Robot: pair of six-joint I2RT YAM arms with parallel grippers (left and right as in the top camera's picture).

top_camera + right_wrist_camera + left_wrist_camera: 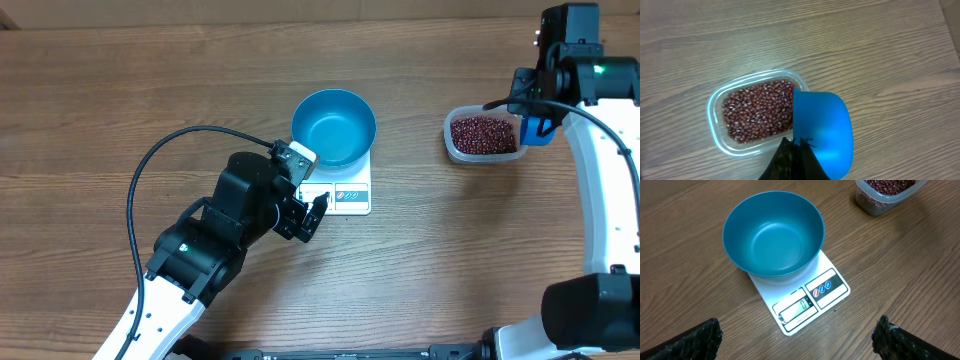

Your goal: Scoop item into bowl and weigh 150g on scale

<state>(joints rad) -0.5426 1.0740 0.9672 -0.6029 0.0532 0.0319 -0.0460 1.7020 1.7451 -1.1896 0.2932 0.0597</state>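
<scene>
Beans (757, 112) sat as a dark red-brown grainy heap inside the clear tub (715, 125), left of centre in the right wrist view and upper right in the overhead view. None showed in the bowl.

Blue scoop (825, 135) hung just right of the heap and overlapped the tub's right edge, hollow side facing the camera. Whether it touched the beans, cannot tell. Your right pincer (795, 157) was pressed together at the bottom edge of that view, pinching the scoop at its near rim; the handle was hidden behind the fingers.

Bowl (334, 127), bright blue, round and deep, stood upright on the scale (347, 195), just above centre of the overhead view and well apart from the tub. The bowl covered the scale's upper part. The display and label strip stayed exposed toward the lower edge. The digit on the display was too small to read for sure.

Your left pincer (799, 332) was spread wide and held nothing. Its fingers (695, 340) showed at the lower left and lower right corners of the left wrist view. In the overhead view it sat at the scale's lower left corner; it was well above the scale, not touching it.

A black cable (180, 140) looped over the wood-grain surface (100, 100) left of the bowl.
</scene>
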